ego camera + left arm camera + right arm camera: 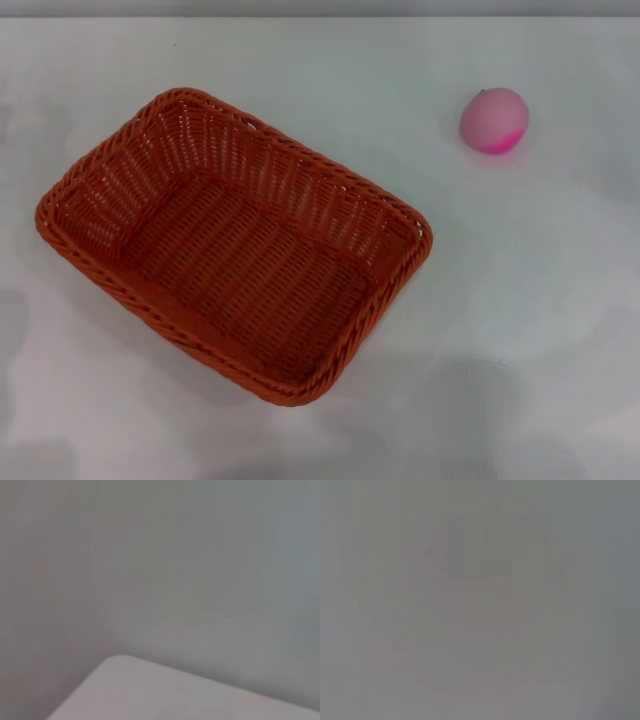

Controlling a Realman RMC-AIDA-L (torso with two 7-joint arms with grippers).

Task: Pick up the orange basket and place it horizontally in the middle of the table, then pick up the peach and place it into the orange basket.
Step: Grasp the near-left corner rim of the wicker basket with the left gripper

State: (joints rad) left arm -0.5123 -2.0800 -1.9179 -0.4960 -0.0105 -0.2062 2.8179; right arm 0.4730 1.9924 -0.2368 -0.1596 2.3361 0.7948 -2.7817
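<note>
- Orange woven wicker-style basket, large and rectangular with rounded corners and a braided rim, sits on the left half of the plain white desk, turned at a slant so its long side runs from far left to near right. It is empty.
- Small round pale-pink peach with a magenta blush on its near side lies far right on the desk, well apart from the basket.
- Handling, as a judgement: the basket looks light and fairly stiff, with openwork sides that may flex a little. The braided rim at the middle of a long side seems the surest place to take hold, since it offers a firm edge to pinch and keeps the load balanced while it is turned level.
- The peach looks smooth and may roll or slip; closing across its widest part from above would suit it.
- Neither end effector appears in any view, so whether their fingers are apart or together is unknown.
- Only the head view shows the basket and peach. The left wrist view shows just a pale corner of a flat surface against grey; the right wrist view shows plain grey with nothing to make out.
</note>
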